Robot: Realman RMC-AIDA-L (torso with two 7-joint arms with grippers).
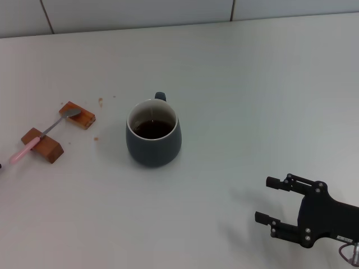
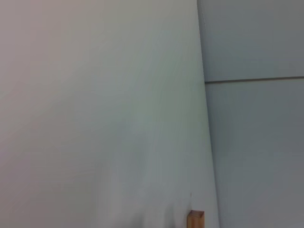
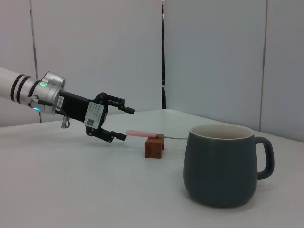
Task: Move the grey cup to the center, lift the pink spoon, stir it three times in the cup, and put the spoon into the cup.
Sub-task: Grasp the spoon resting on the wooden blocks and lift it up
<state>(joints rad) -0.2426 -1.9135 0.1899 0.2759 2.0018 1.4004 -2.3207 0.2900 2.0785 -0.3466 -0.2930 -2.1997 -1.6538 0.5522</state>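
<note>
Left of the grey cup (image 1: 153,134): spoon lift pending, left gripper (image 3: 116,123) nearest.

On the table (image 1: 252,84), the cup stands upright near mid-field, handle pointing away from the robot, dark liquid inside. The pink spoon (image 1: 42,136) lies well to the cup's left, bridged across two wooden blocks (image 1: 60,130); its long axis runs diagonally, pink handle toward the robot and outward, metal bowl resting on the farther block nearer the cup. As the right wrist view shows, the left gripper hovers above the table just beyond the handle end, jaws spread wide and empty, touching nothing. The right gripper (image 1: 276,200) sits low at the robot's right, well apart from the cup, fingers parted, holding nothing. Judged next move: left gripper closes on the pink handle across its long axis.
</note>
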